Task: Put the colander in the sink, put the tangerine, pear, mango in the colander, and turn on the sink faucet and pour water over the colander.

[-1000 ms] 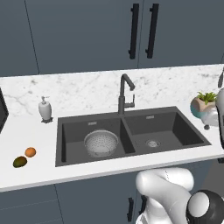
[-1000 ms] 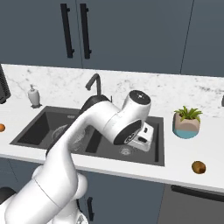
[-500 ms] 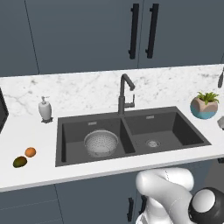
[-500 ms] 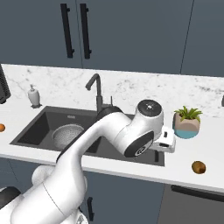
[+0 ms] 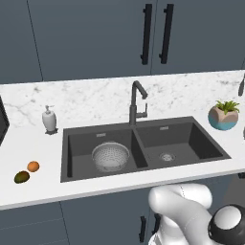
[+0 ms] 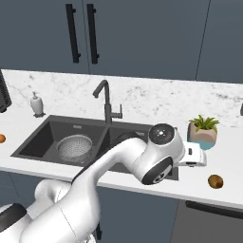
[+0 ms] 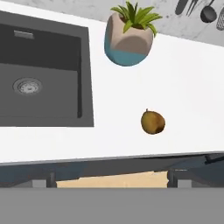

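The silver colander (image 5: pixel 110 156) (image 6: pixel 75 147) sits in the left basin of the dark sink (image 5: pixel 184 139) (image 6: pixel 39 137) (image 7: pixel 43 52), with no fruit in it. Behind the divider rises the faucet (image 5: pixel 136 103) (image 6: pixel 105 102), and no water runs from it. On the counter left of the sink, the tangerine (image 5: pixel 33 166) (image 6: pixel 1 138) and the mango (image 5: pixel 21 177) lie side by side. The pear (image 6: pixel 215 181) (image 7: pixel 153 122) lies on the counter right of the sink. My gripper (image 6: pixel 199 161) (image 7: pixel 109 180) hangs open and empty above that counter, just left of the pear.
A potted plant (image 5: pixel 223 116) (image 6: pixel 203 133) (image 7: pixel 129 37) stands on the counter behind the pear. The white soap dispenser (image 5: pixel 49 119) (image 6: pixel 36 104) is at the sink's back left. Utensils (image 7: pixel 201 8) hang on the far right wall. The counter's front edge runs close below the pear.
The arm has swung right, from over the sink's right basin to over the counter beside the plant pot. The gripper stays open; the fruits and colander have not moved.
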